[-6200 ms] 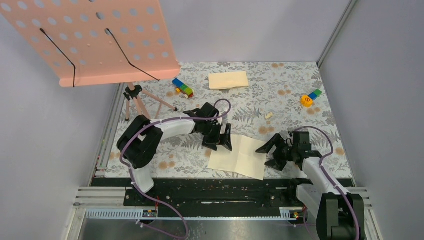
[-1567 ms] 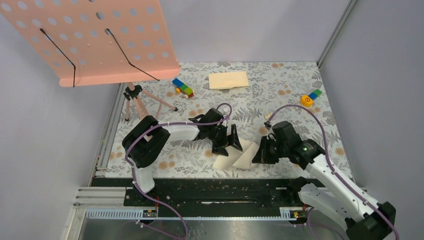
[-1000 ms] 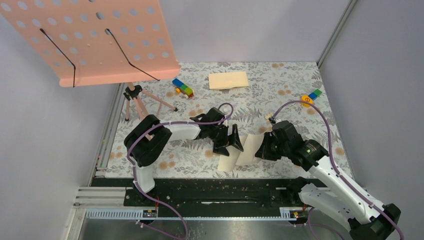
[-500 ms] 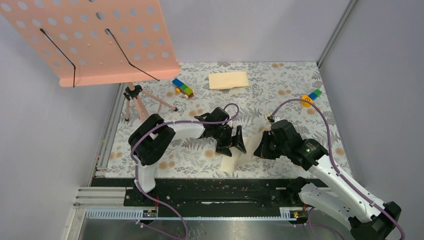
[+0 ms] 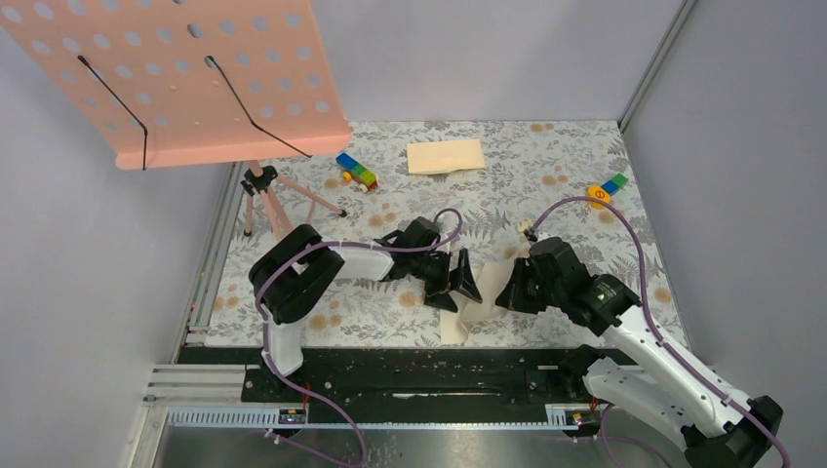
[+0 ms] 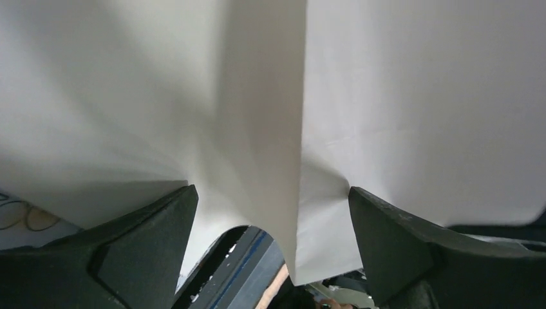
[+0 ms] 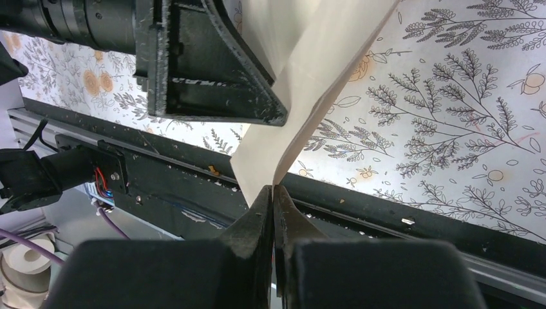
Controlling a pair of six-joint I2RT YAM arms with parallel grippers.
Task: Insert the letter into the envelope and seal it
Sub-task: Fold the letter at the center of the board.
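Note:
The letter (image 5: pixel 458 322), a pale cream sheet, stands buckled into a loose fold near the table's front edge, between my two grippers. My right gripper (image 5: pixel 508 292) is shut on one lifted edge of it, and the right wrist view shows the paper (image 7: pixel 302 64) pinched at the jaw tips (image 7: pixel 273 188). My left gripper (image 5: pixel 458 280) is open wide and presses against the sheet from the left. In the left wrist view the letter (image 6: pixel 399 96) fills the frame, and its fold hangs between the spread fingers (image 6: pixel 272 190). The tan envelope (image 5: pixel 446 156) lies flat at the back, away from both grippers.
A pink perforated stand (image 5: pixel 195 78) on a tripod (image 5: pixel 268 195) overhangs the back left. Coloured toy blocks lie at the back (image 5: pixel 357 173) and far right (image 5: pixel 606 190), with a small white bit (image 5: pixel 525 226) mid-table. The black rail (image 5: pixel 419 366) runs along the front edge just below the letter.
The left gripper has slid to the right, towards the right gripper. The letter, flatter a second ago, has buckled into a narrower, taller fold. The right gripper has closed on the letter.

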